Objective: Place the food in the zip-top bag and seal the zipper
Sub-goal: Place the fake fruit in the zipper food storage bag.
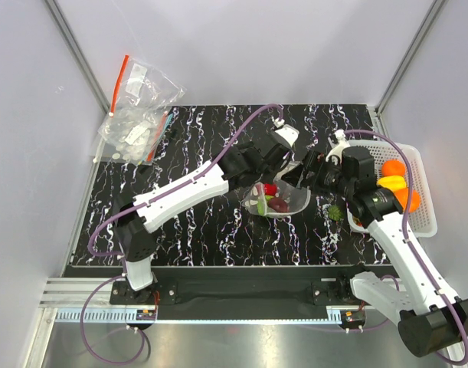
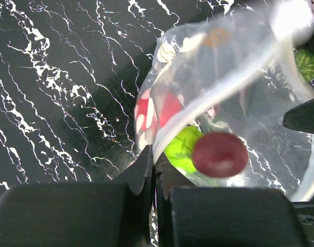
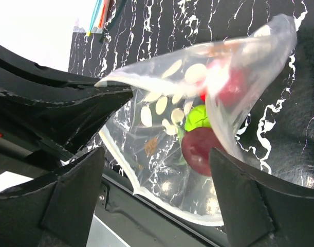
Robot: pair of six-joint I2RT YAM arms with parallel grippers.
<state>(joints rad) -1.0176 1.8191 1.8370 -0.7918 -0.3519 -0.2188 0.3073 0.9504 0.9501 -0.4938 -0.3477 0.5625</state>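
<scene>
The dotted zip-top bag (image 1: 291, 201) lies open at the table's middle. It holds red (image 2: 167, 109), green (image 2: 182, 149) and dark purple (image 2: 219, 154) food. My left gripper (image 2: 155, 163) is shut on the bag's mouth edge, pinching the pale zipper (image 2: 183, 127). In the top view the left gripper (image 1: 278, 175) sits at the bag's far side. My right gripper (image 3: 157, 154) is open, its fingers (image 3: 77, 193) either side of the bag's mouth. The zipper strip (image 3: 118, 160) lies unsealed between them. The right gripper (image 1: 304, 178) sits at the bag's far right.
A white basket (image 1: 419, 224) at the right holds orange (image 1: 393, 167) and yellow (image 1: 391, 182) food. A green food piece (image 1: 335, 208) lies on the table beside the basket. An undotted bag with a red strip (image 1: 138, 111) lies at the far left.
</scene>
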